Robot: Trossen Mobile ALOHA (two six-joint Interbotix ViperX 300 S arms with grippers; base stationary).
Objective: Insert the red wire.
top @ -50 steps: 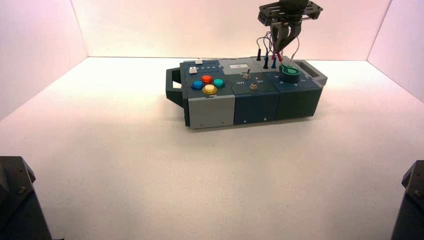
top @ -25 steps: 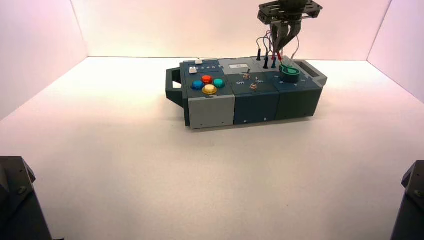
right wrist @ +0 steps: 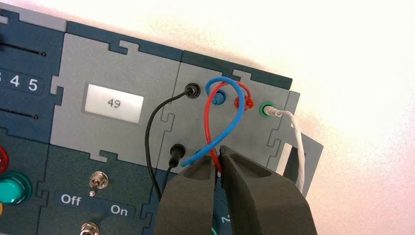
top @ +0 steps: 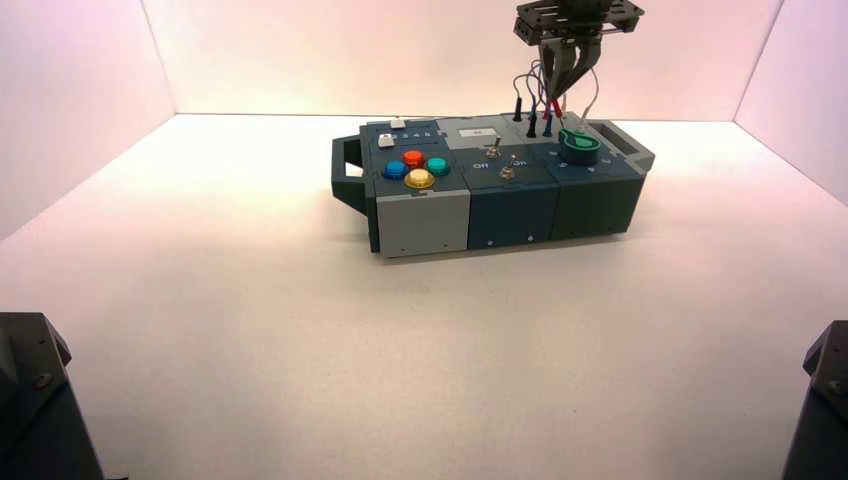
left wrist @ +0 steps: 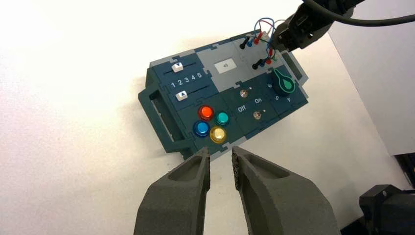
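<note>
The red wire (right wrist: 209, 122) is a thin red lead. It loops from a red plug (right wrist: 243, 103) seated in the grey socket panel (right wrist: 122, 63) at the box's far right. My right gripper (right wrist: 219, 155) is shut on the wire's other end, and its plug is hidden between the fingers. In the high view the right gripper (top: 556, 98) hangs above the box (top: 510, 200), with the red plug (top: 556, 104) at its tips, clear of the panel. My left gripper (left wrist: 221, 156) is open and empty, held high before the box's front.
A blue lead (right wrist: 235, 122) crosses the red one. Black plugs (right wrist: 177, 152) and a white lead (right wrist: 298, 147) into a green socket stand close by. A green knob (top: 579, 146) sits just before the sockets. Two toggle switches (top: 508, 172) lie further left.
My right gripper has risen a little above the socket panel with the red plug end in it. The left arm has not moved.
</note>
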